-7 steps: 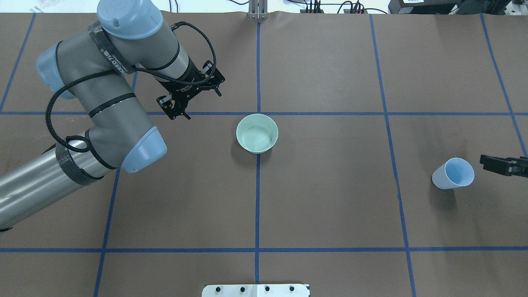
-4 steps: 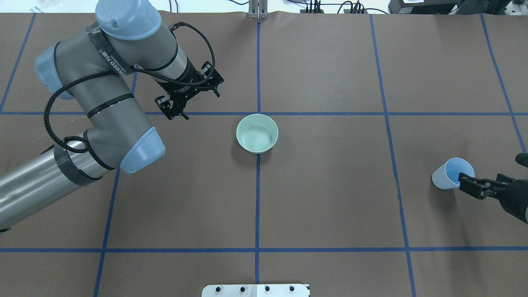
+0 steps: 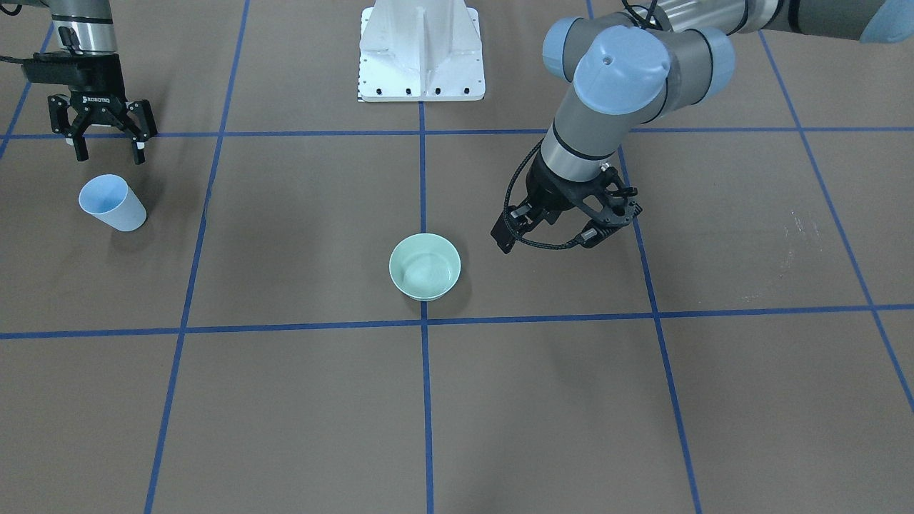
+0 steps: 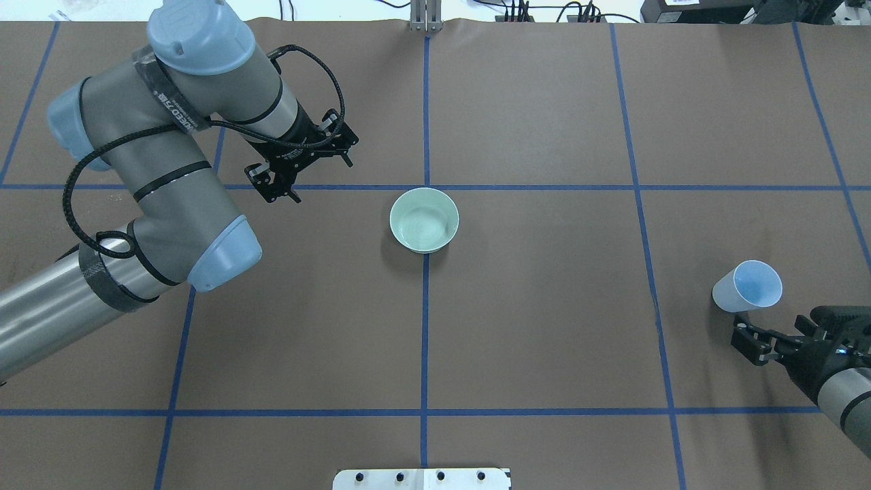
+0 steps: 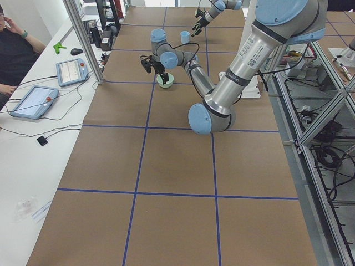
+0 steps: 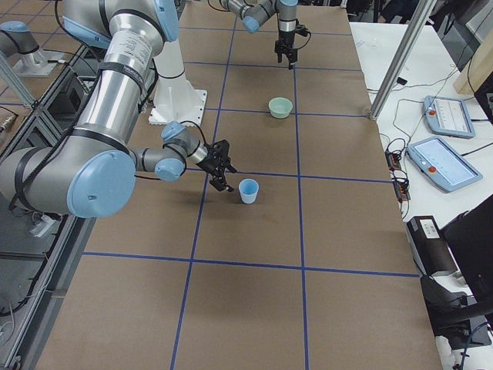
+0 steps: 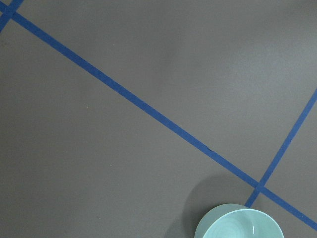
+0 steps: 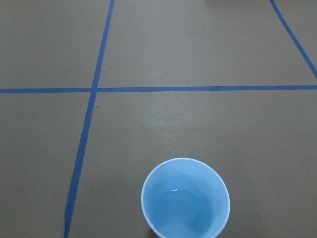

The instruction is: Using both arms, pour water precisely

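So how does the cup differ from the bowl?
The cup is light blue, the bowl pale green. The cup is tall and narrow, the bowl low and wide. The cup stands far to the robot's right, by the open right gripper; the bowl stands mid-table on a blue line. Both stand upright, ungripped.

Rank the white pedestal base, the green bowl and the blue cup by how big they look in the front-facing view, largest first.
1. White pedestal base, clearly largest.
2. Green bowl.
3. Blue cup, only slightly smaller than the bowl; they look nearly alike, so that order is unsure.
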`<action>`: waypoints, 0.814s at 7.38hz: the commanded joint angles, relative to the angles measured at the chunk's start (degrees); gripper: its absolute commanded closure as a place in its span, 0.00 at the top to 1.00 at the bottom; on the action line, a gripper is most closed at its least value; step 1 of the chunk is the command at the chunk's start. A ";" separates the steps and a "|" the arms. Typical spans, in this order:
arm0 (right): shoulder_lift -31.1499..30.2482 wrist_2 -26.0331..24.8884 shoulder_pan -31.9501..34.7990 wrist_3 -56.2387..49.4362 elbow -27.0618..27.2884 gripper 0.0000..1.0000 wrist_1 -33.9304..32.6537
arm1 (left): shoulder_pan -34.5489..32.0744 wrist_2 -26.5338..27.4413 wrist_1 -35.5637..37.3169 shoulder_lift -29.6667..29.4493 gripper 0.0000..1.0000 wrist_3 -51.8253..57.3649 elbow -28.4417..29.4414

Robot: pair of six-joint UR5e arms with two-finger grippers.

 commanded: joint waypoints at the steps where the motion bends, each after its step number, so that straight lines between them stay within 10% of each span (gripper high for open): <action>1: 2.94 -3.05 -0.87 0.87 -3.83 1.00 -0.07 | 0.16 -0.07 0.09 0.02 1.00 0.03 0.05; 6: 6.37 -10.16 -0.87 0.87 -8.31 1.00 0.02 | 0.16 -0.07 0.00 0.02 1.00 0.03 0.67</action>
